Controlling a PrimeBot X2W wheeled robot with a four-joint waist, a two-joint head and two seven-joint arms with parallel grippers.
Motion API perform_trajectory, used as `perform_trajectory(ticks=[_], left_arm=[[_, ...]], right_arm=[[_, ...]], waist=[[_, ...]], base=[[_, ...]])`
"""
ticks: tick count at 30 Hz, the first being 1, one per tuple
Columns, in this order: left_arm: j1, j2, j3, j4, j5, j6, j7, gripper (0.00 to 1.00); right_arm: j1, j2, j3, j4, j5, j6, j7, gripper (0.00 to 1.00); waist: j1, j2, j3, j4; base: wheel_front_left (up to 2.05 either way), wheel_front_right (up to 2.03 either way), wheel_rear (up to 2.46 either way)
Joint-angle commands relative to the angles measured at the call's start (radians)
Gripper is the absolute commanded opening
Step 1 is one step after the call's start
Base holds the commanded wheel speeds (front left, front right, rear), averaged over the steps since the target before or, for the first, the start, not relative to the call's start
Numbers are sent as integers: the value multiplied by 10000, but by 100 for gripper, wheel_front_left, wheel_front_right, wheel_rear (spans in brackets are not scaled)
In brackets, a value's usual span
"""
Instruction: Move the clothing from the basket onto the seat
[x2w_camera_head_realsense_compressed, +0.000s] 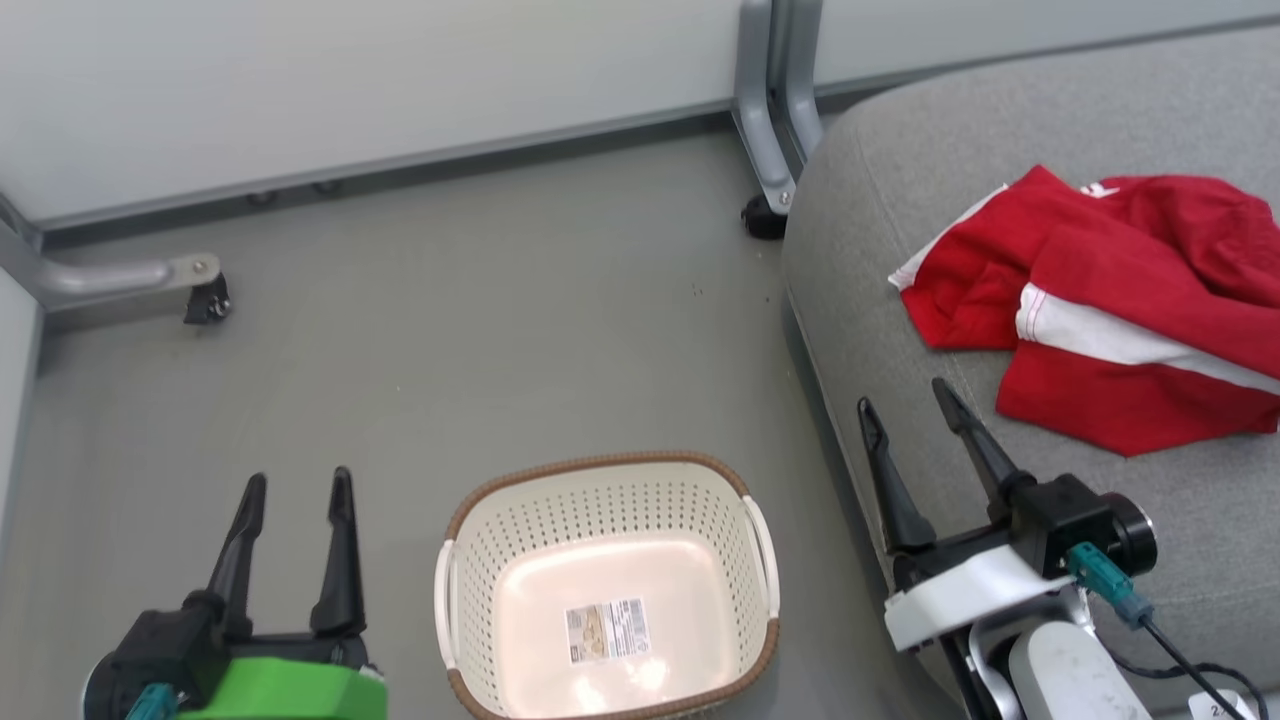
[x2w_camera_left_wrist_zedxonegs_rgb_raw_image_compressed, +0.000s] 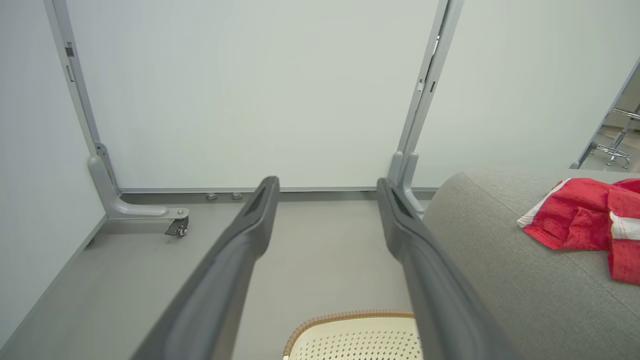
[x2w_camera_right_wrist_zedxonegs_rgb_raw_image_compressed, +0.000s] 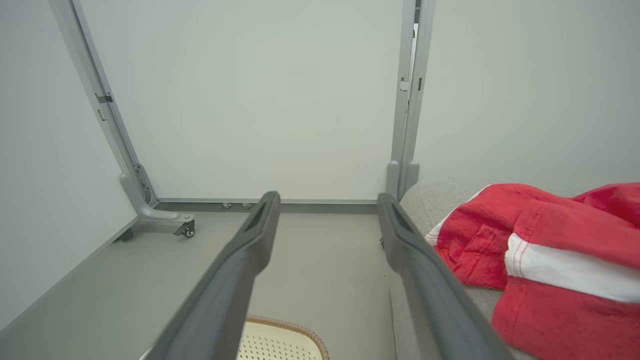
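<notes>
The right claw (x2w_camera_head_realsense_compressed: 903, 395) is held with its two dark fingers spread apart and nothing between them, poised over the near edge of the grey seat cushion (x2w_camera_head_realsense_compressed: 900, 190). Just beyond its tips, but not touched by them, the red garment (x2w_camera_head_realsense_compressed: 1100, 300) is seen lying crumpled on the cushion, with a white stripe showing across its folds. The left claw (x2w_camera_head_realsense_compressed: 300, 476) is likewise parted and empty, held above the floor (x2w_camera_head_realsense_compressed: 450, 330) beside the laundry basket (x2w_camera_head_realsense_compressed: 600, 465). The basket stands on the floor between the two claws, and nothing but a label sticker (x2w_camera_head_realsense_compressed: 606, 630) is seen inside it. The transfer is judged to be done, so only a clean withdrawal is called for. The right claw is best lifted straight away from the cushion with its fingers apart, so that no fold is snagged and dragged toward the edge. The basket rim should be cleared as well.
</notes>
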Motion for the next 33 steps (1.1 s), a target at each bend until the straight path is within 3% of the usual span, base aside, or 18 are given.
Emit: perform_trajectory(ticks=[1,6,16,33], left_arm=[[290,-103,220,-179,163,-56,-23,100],[1131,-321,620,-687,285,-125,-23,100],[2441,-372,213,-973,786,-134,-23,100],[2609,-389,156,-438,739,-136,-23,100]], right_arm=[[253,-30,113,-160,124,-18,-34,100],[832,-30,308,-642,208,-18,-32,100],[1821,-30,119,-611,171,-18,-34,100],[2266,-30,-32,-334,362,-18,-34,100]], waist=[[1,0,-615,240],[1,0,-951,55],[1,0,-1688,-252],[1,0,-1781,-326]], base=[[0,0,0],[0,0,0],[0,0,0],[0,0,0]])
